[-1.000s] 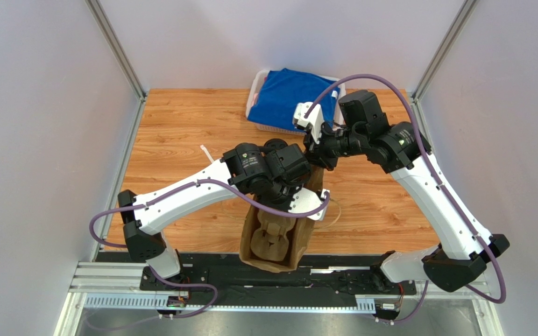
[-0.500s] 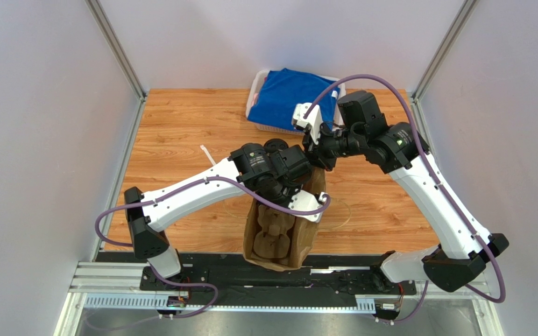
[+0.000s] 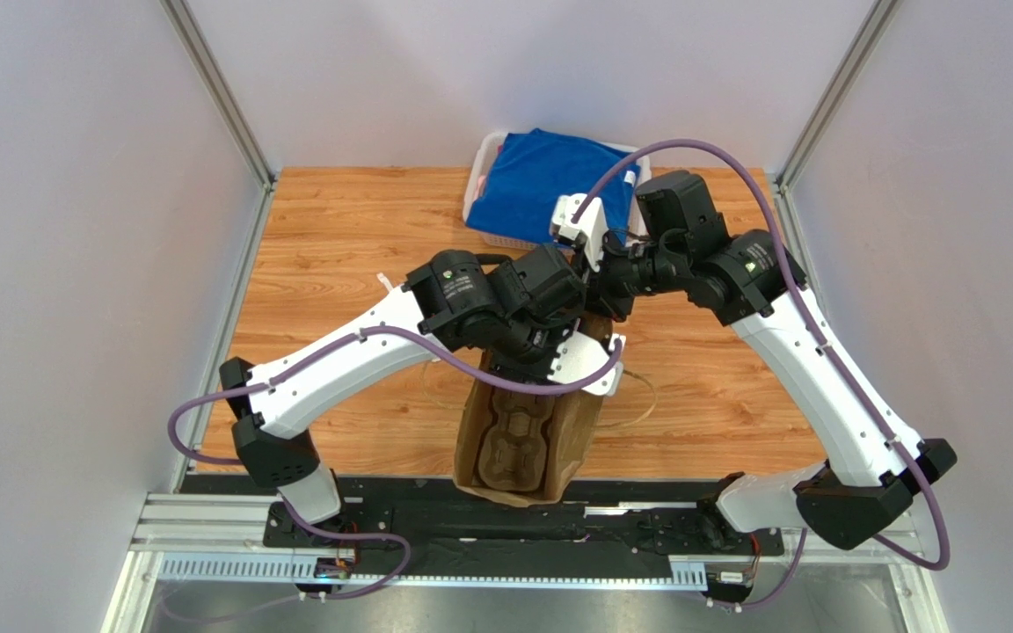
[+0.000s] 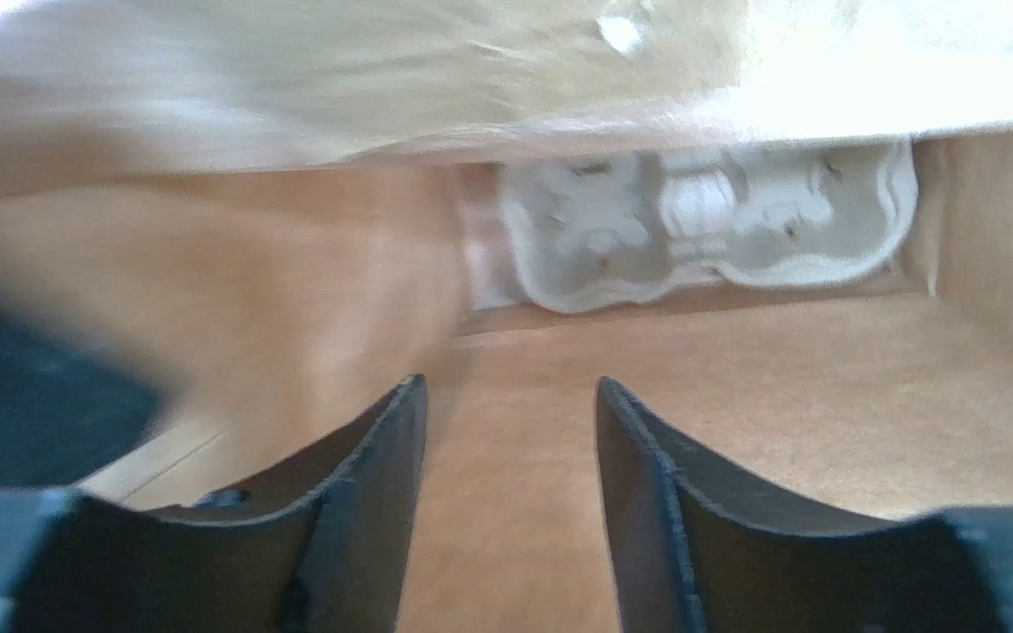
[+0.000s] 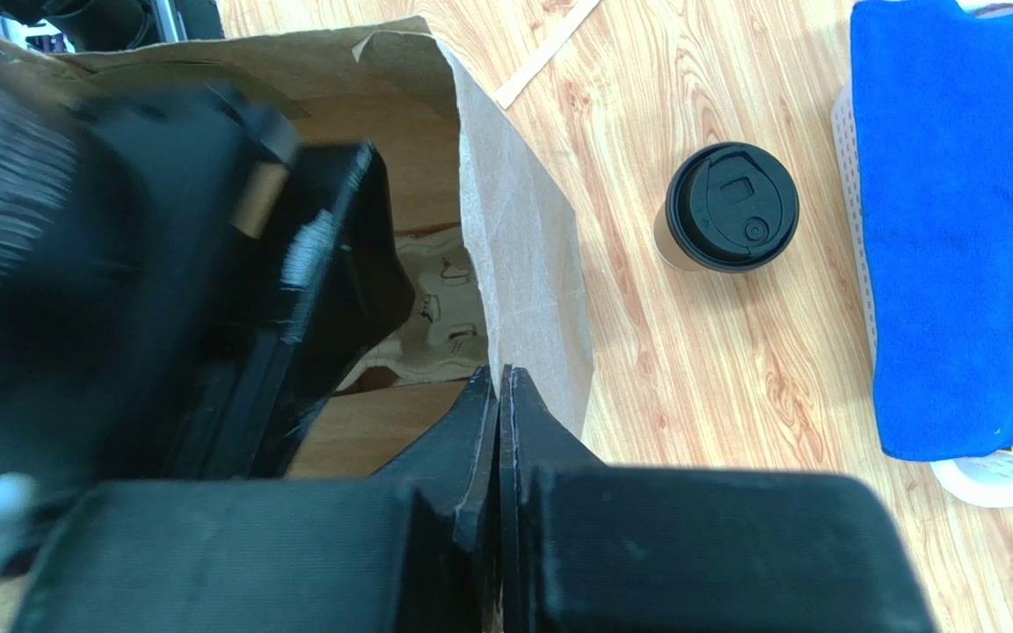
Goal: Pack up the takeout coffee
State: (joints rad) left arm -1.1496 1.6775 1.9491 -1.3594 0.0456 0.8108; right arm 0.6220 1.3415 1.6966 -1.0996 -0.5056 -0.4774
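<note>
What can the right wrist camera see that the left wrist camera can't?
Only the right wrist view shows the coffee cup standing on the table outside the paper bag, the blue towel in its white basket, and the right gripper pinching the bag's edge. Only the left wrist view looks between the left gripper's open, empty fingers. Both show the bag's brown inside with the grey cup carrier at the bottom.

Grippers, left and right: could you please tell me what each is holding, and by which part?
The right gripper pinches the tall brown paper bag by its top rim. The left gripper, open inside the bag, holds nothing.
</note>
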